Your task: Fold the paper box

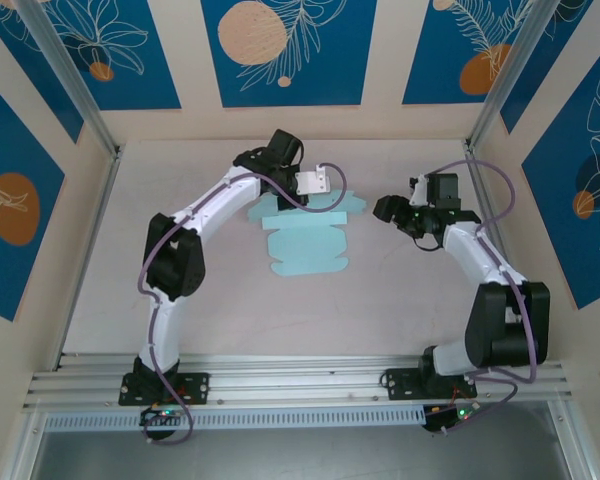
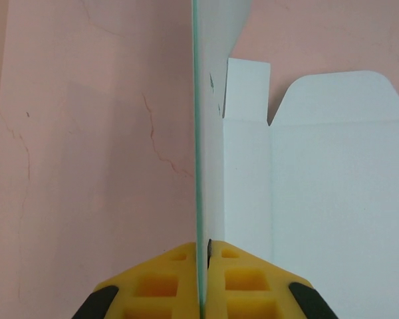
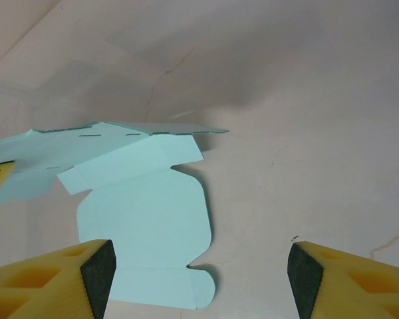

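Near the middle of the overhead frame, the paper box (image 1: 305, 250) lies mostly flat on the desk (image 1: 400, 300), with its far panel raised. The left jaws are pinched tight on that raised panel. The right jaws gape wide at centre right, clear of the sheet. The thin card looks light and floppy and probably creases easily, so it is best gripped beside a scored fold, not by a flap tip.

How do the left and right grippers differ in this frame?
The left gripper is shut on an edge of the paper box; the right gripper is open and holds nothing. The left gripper is at the sheet's far side, holding that part raised; the right gripper sits off to its right, apart from it. Both are yellow-fingered.
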Available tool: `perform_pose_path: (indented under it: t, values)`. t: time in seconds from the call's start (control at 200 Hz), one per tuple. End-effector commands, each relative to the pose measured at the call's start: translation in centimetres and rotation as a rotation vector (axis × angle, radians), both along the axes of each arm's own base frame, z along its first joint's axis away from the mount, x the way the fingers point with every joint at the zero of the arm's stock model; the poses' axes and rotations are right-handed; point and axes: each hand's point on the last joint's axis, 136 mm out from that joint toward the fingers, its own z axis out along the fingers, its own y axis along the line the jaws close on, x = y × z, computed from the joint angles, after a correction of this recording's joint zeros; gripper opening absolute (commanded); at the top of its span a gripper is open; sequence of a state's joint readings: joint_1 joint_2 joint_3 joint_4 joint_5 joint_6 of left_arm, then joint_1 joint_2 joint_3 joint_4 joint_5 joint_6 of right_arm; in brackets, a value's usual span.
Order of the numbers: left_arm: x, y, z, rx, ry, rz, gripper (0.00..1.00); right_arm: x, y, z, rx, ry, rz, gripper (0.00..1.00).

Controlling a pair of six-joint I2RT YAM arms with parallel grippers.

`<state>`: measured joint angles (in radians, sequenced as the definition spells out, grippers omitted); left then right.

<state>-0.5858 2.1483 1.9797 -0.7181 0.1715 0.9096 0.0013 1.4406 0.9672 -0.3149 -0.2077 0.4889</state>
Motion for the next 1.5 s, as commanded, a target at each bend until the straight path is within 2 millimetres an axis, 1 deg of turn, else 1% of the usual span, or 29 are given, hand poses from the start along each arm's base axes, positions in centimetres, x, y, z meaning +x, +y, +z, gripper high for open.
perform_pose_path:
  t: [0.0,0.13,0.255,0.35,0.495,0.675,0.79,1.01,1.17,1.32,1.495]
  values:
    - [0.8,-0.4,0.7,-0.012,-0.061,0.02,0.03,1.0,0.7,-0.3,0.086,0.026,-0.001,0.71]
    - [1.5,-0.6,-0.8,0.012,-0.037,0.025,0.03,1.7,1.0,-0.6,0.112,0.055,-0.001,0.7]
    - [1.9,-0.9,-2.0,0.016,-0.019,0.041,0.03,1.8,1.1,-0.9,0.108,0.071,-0.004,0.7]
    - [2.0,-1.1,-2.2,0.005,-0.01,0.049,0.03,1.6,0.9,-1.1,0.097,0.08,-0.007,0.7]
    - [1.7,-1.5,-1.9,-0.021,0.007,0.042,0.03,1.3,0.5,-1.2,0.07,0.084,-0.013,0.72]
    - [1.9,-1.7,-2.2,-0.028,0.012,0.047,0.05,1.1,-0.5,-1.6,0.046,0.09,-0.037,0.72]
    - [2.4,-1.7,-2.7,-0.021,0.0,0.057,0.05,1.0,-0.9,-1.7,0.049,0.09,-0.046,0.72]
    - [3.6,-2.2,-3.2,-0.027,-0.004,0.084,0.06,0.7,-0.9,-1.8,0.052,0.096,-0.043,0.72]
    - [3.5,-2.7,-2.9,-0.044,0.012,0.074,0.07,0.4,-1.3,-1.8,0.023,0.099,-0.046,0.72]
    - [2.6,-2.7,-2.2,-0.056,0.031,0.054,0.07,0.0,-2.0,-1.6,-0.004,0.09,-0.053,0.72]
    - [1.8,-2.8,-1.1,-0.079,0.039,0.033,0.07,-0.2,-3.3,-1.5,-0.003,0.086,-0.081,0.72]
